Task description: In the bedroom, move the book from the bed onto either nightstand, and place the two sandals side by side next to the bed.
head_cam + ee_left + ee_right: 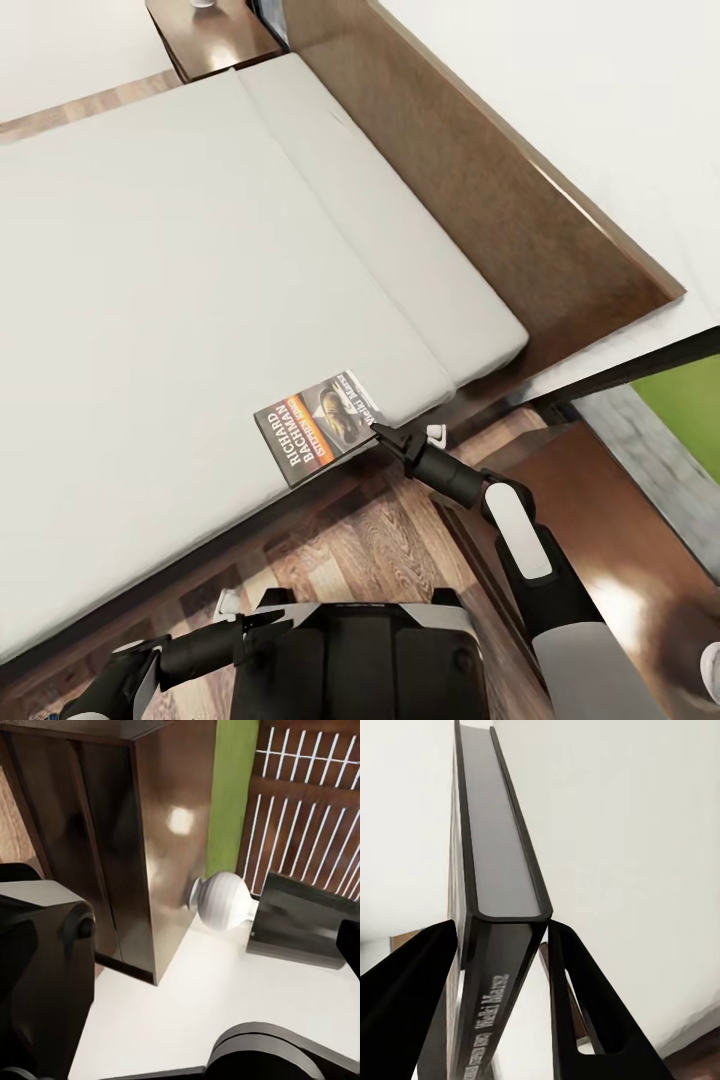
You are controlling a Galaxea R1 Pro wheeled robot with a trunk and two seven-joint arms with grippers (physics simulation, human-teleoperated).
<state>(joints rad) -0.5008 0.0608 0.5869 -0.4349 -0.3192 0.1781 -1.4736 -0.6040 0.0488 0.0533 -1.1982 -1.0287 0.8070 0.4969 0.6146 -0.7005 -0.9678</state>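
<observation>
Right wrist: book [499, 937] between hand [502, 1012] fingers.

The bed [180, 250] runs off the head view's left edge, and beyond its far corner a nightstand [215, 35] is cropped by the top edge. On the bed's near side, small print on the book [320, 425] is illegible. The left pincer [232, 603] is too dark to read.
</observation>
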